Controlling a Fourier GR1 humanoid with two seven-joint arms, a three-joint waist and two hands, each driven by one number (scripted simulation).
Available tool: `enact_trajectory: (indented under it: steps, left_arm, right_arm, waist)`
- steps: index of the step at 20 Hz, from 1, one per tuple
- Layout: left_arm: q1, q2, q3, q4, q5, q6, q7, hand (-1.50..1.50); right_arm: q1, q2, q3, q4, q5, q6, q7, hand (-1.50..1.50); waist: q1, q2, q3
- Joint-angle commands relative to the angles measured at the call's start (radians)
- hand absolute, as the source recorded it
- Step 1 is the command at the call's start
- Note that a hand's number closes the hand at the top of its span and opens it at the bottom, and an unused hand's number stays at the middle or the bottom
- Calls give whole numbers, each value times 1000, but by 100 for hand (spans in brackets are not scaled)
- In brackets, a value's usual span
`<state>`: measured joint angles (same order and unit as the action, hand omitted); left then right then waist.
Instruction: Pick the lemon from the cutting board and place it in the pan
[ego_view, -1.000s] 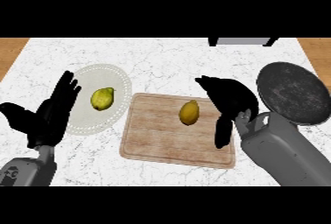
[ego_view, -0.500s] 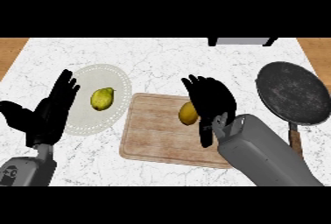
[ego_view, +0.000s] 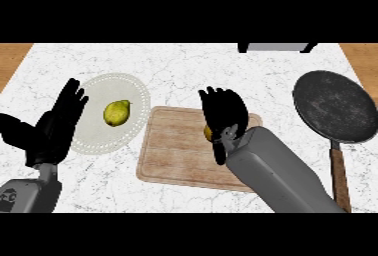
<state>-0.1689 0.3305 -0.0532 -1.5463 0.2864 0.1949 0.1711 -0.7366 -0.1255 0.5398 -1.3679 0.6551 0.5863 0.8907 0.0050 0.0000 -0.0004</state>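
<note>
The wooden cutting board (ego_view: 177, 155) lies at the counter's middle. My right hand (ego_view: 224, 116) hovers flat over the board's far right part, fingers straight and open, and covers the lemon (ego_view: 207, 133); only a yellow sliver shows at the hand's left edge. I cannot tell whether the hand touches it. The dark round pan (ego_view: 336, 106) sits at the right, its wooden handle (ego_view: 339, 172) pointing toward me. My left hand (ego_view: 55, 125) rests open at the left edge, fingers up.
A white plate (ego_view: 88, 135) left of the board carries a yellow-green fruit. A grey object (ego_view: 277, 47) stands at the counter's far edge. Wooden surface shows beyond the marble counter at both far corners.
My right hand has swung left from beside the pan to above the lemon on the board, now hiding most of it. The left hand has stayed still.
</note>
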Motion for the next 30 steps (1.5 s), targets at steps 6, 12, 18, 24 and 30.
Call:
enact_trajectory:
  steps: [6,12,18,24,30]
  left_arm:
    - [2,-22,37,-16,-27,-24,19,0]
    - [8,-62,41,19,-53,-38,-10,0]
    - [-15,-55,59,-57,-69,-38,91,0]
    - [20,-30,110,-73,-42,-107,87,0]
    - [14,-101,73,-34,-108,-74,31,0]
  right_arm:
    - [4,35,-78,177,125,-58,-110,-150]
    - [1,91,-82,290,201,-67,-135,-150]
    - [33,86,-119,346,261,-149,-264,-150]
    - [-29,125,-169,486,270,-211,-316,-150]
    - [-67,122,-166,623,291,-270,-443,150]
  waist:
    - [0,1,0]
    - [0,2,0]
    - [0,0,1]
    - [5,1,0]
    - [8,4,1]
